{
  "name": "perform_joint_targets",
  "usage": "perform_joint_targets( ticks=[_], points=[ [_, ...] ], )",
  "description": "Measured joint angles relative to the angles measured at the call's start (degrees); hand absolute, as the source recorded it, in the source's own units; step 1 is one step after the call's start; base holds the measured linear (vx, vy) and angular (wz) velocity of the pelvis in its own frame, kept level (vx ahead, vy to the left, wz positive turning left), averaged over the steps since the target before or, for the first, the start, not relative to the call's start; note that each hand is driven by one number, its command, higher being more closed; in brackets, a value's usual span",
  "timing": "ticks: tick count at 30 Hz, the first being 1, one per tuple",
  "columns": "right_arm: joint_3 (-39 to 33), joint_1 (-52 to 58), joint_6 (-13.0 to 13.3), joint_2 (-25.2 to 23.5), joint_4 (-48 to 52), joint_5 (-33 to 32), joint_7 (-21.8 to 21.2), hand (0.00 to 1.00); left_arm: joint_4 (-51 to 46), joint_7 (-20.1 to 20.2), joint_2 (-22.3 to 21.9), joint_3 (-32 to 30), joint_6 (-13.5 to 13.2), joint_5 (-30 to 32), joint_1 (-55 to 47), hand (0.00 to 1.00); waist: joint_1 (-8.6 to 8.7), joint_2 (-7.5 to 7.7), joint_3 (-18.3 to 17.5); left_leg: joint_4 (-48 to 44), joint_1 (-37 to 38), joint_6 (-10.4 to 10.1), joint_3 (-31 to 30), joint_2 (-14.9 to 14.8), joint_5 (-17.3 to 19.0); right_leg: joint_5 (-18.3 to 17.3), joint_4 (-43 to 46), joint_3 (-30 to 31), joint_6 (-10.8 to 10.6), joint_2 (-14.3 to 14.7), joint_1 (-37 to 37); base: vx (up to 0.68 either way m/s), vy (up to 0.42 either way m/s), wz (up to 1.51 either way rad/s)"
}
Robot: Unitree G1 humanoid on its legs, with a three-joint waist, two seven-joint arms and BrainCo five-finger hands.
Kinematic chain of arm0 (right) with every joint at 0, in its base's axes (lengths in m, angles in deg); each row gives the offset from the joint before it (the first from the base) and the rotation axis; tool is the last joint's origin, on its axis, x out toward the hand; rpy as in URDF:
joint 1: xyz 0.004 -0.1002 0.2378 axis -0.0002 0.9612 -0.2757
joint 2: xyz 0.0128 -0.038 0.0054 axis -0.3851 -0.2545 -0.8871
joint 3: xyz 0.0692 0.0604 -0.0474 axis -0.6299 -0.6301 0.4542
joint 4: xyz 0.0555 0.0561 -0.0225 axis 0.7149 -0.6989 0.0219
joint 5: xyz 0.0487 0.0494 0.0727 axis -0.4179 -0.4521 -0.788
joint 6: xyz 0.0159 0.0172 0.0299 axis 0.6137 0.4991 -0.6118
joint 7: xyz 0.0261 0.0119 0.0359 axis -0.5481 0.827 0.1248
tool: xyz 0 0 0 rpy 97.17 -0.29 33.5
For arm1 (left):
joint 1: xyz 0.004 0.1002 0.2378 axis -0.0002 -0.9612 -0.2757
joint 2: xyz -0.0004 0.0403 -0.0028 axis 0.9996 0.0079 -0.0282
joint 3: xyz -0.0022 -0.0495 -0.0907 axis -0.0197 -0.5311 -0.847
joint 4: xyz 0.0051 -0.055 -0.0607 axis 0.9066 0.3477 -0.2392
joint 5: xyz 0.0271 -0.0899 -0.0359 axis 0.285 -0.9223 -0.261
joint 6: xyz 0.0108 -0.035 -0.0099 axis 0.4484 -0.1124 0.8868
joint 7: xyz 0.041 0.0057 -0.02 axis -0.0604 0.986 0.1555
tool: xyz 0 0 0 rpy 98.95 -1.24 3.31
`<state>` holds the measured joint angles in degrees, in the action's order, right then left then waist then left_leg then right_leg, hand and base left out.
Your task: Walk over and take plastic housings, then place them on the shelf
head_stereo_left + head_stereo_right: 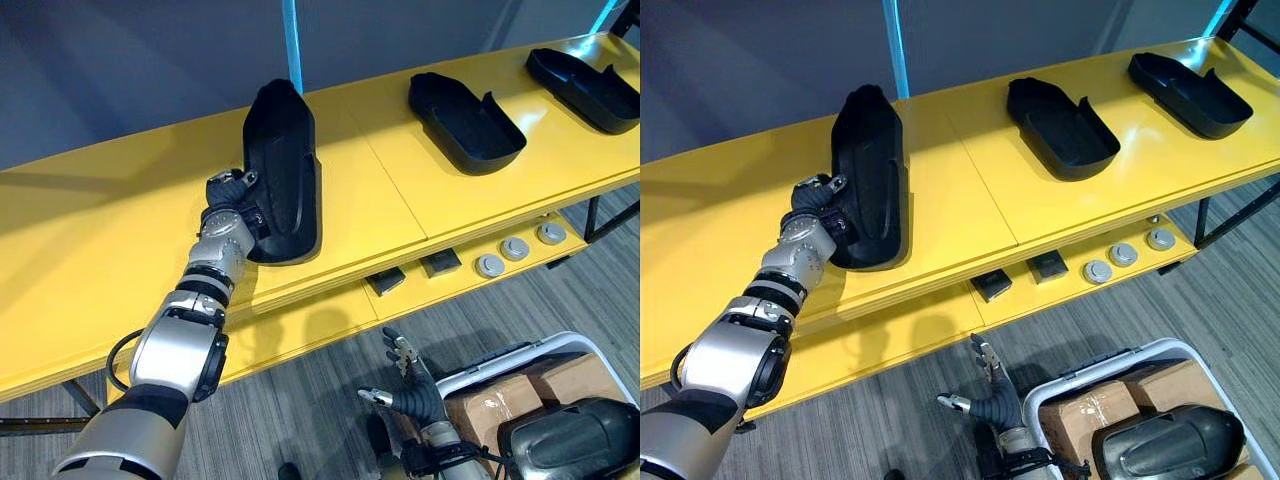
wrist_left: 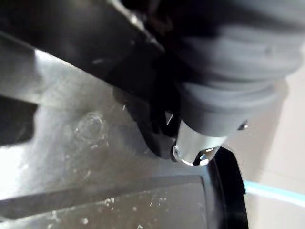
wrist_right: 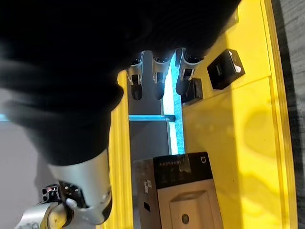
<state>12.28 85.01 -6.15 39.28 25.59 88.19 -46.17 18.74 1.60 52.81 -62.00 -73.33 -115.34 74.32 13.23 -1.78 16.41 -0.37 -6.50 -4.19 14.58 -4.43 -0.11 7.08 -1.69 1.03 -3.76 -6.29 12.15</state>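
Right hand (image 1: 408, 386) hangs low over the grey floor (image 1: 320, 400). Its fingers are straight and spread apart, and it holds nothing. Just beside it is a white bin (image 1: 556, 349) with brown boxes (image 1: 492, 405) and one dark housing (image 1: 575, 440) inside. Higher up, the left hand (image 1: 232, 198) is pressed against the near end of a long black housing (image 1: 285, 160) at the top of the yellow shelf (image 1: 100, 230). I cannot tell if this hand is gripping it. On the lower board sit small black blocks (image 1: 440, 262) and round silver caps (image 1: 515, 249). Farther along the top lie a second housing (image 1: 465, 122) and a third housing (image 1: 585, 85), well apart.
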Motion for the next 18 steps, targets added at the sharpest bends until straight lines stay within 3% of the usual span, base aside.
perform_joint_targets(
  ticks=[10,11,14,18],
  points=[
    [1.6,0.1,0.4,0.8,-0.1,0.0,0.2,0.0,0.6,-8.2,2.8,-6.5,1.8,10.7,1.2,1.0,0.03,0.11,1.4,2.2,-0.4,-0.2,0.7,0.1,-1.3,1.7,-1.6,0.4,0.0,0.2,0.9,-0.01,0.006,-0.02],
    [1.8,0.1,0.8,0.8,-0.1,0.0,0.3,0.0,0.6,-10.0,3.0,-8.0,1.8,12.3,1.5,0.0,-0.01,0.22,1.7,2.3,-0.3,-0.1,0.9,0.1,-1.4,1.8,-1.6,0.7,-0.1,0.2,0.9,0.0,0.03,-0.06],
    [1.8,0.2,1.7,0.9,-0.1,0.0,0.4,0.0,0.6,-12.4,3.5,-9.8,1.9,14.3,1.6,0.0,-0.04,0.25,1.8,2.3,-0.2,-0.1,1.2,0.1,-1.4,1.8,-1.7,1.2,-0.1,0.3,0.9,0.02,0.034,-0.06],
    [1.8,0.2,2.1,1.0,-0.1,0.0,0.5,0.0,0.5,-12.6,3.9,-9.8,1.9,14.3,1.6,0.0,-0.03,0.25,1.8,2.3,-0.1,0.0,1.3,0.1,-1.5,1.9,-1.7,1.3,-0.1,0.3,0.9,0.02,0.024,-0.02]
  ],
)
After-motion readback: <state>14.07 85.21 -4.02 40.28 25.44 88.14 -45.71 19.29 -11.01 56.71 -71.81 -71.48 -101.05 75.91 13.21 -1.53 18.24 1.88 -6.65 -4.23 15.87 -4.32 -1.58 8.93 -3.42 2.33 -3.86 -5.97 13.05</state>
